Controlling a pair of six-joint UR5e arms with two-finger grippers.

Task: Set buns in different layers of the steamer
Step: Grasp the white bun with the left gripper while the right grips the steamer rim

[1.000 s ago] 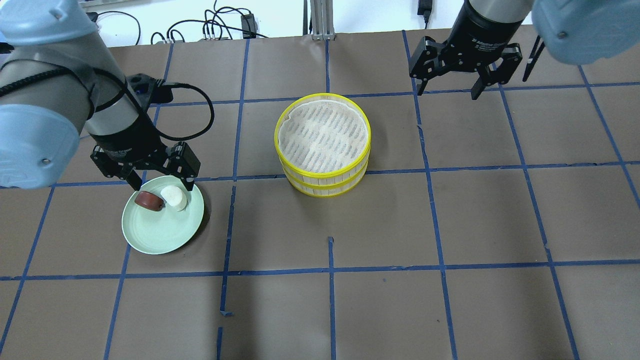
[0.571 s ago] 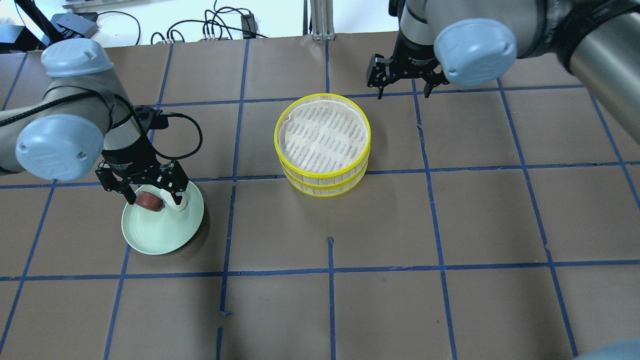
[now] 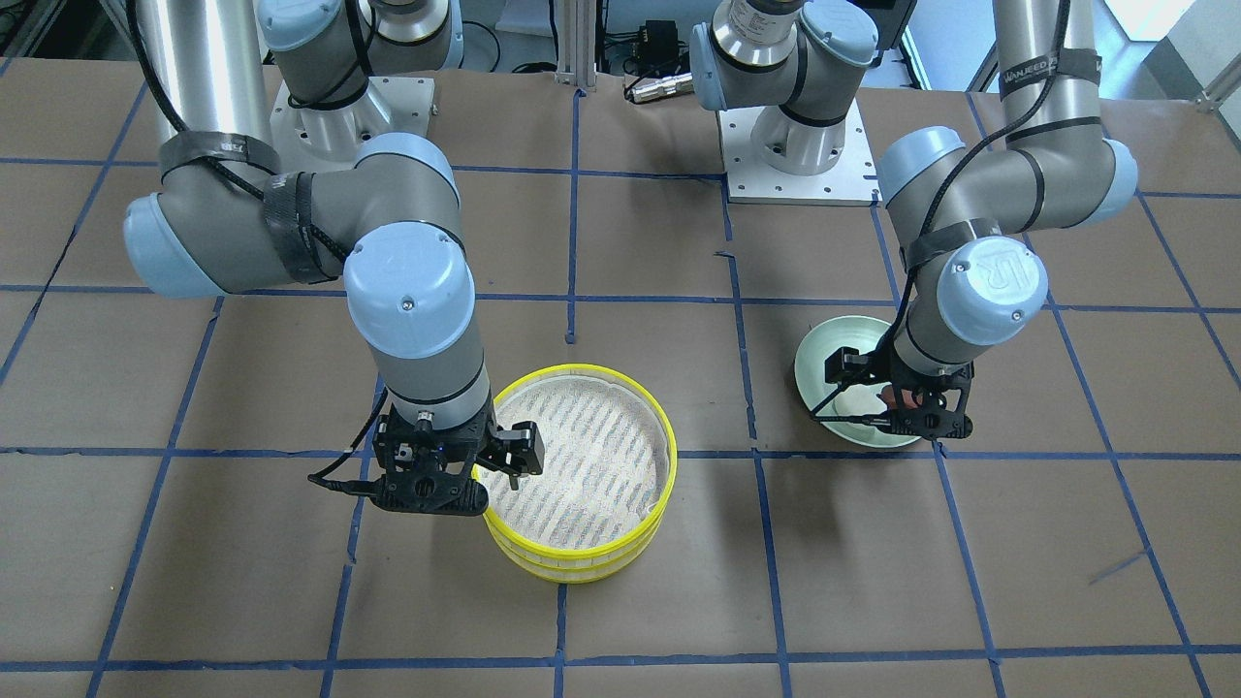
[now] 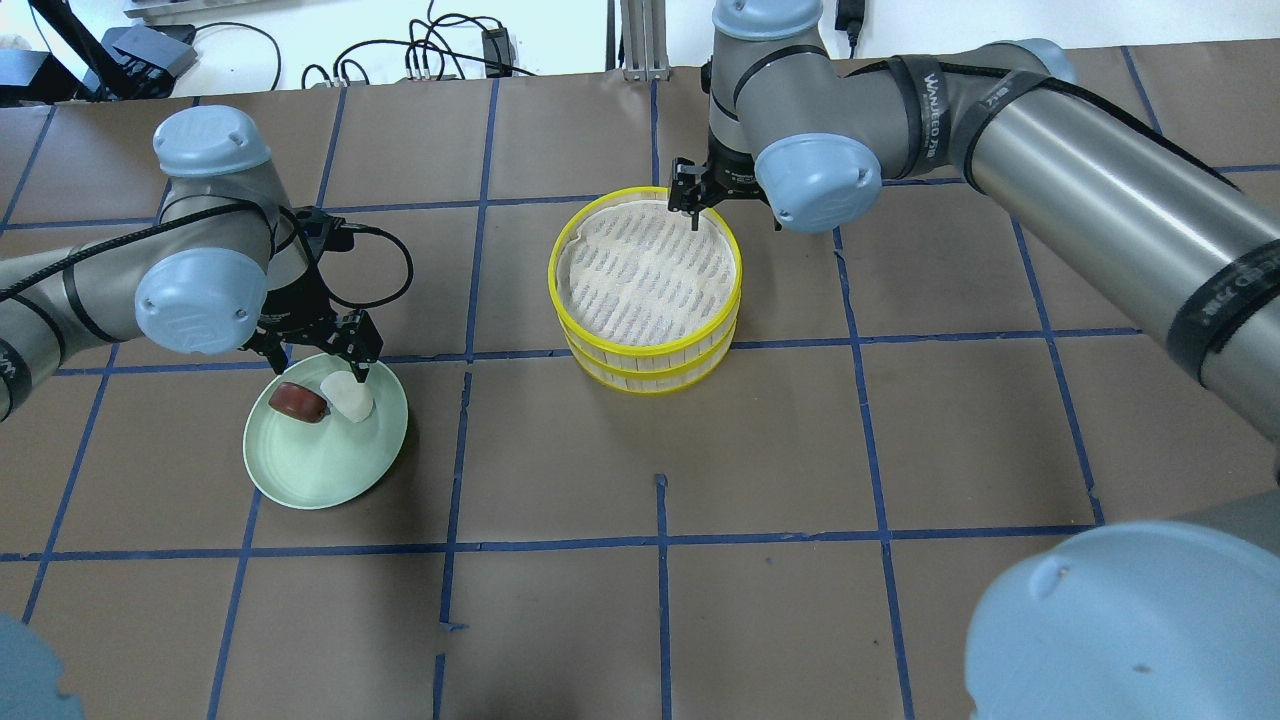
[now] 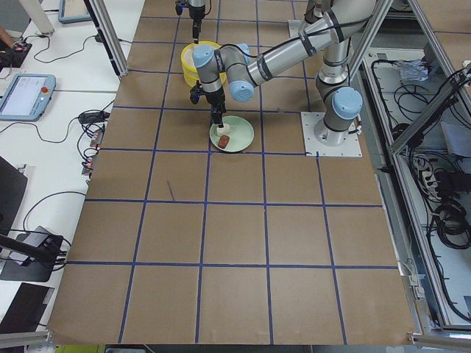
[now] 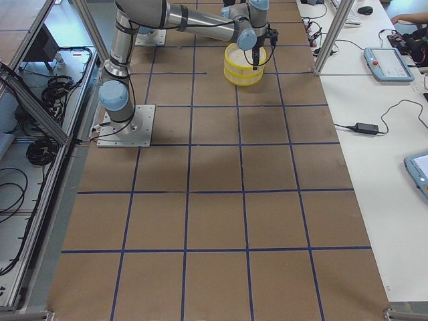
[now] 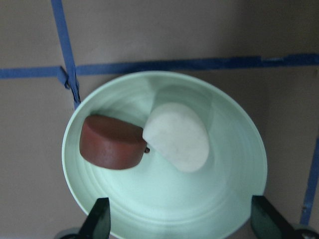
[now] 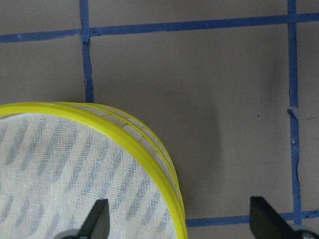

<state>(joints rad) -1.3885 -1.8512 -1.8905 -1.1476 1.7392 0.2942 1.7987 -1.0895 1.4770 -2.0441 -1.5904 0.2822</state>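
Two steamer layers (image 4: 650, 365) with yellow rims stand stacked mid-table, the top mesh bare; they also show in the front view (image 3: 582, 567) and the right wrist view (image 8: 149, 149). The white bun (image 4: 348, 396) and the reddish-brown bun (image 4: 298, 401) lie touching on a pale green plate (image 4: 320, 470). The left wrist view shows the white bun (image 7: 177, 137), the brown bun (image 7: 110, 148) and the plate (image 7: 234, 199). My left gripper (image 4: 318, 362) is open and empty, low over the plate's far edge. My right gripper (image 4: 728, 200) is open and empty over the stack's far right rim.
The table is brown paper with blue tape lines. My right arm's forearm (image 4: 1100, 210) reaches across the right half of the table. Cables (image 4: 440, 50) lie beyond the far edge. The arm bases (image 3: 795, 145) stand on the robot's side.
My right gripper has moved left and down from the far right to the steamer's far rim. My left gripper has lowered toward the plate. Buns and steamer have not moved.
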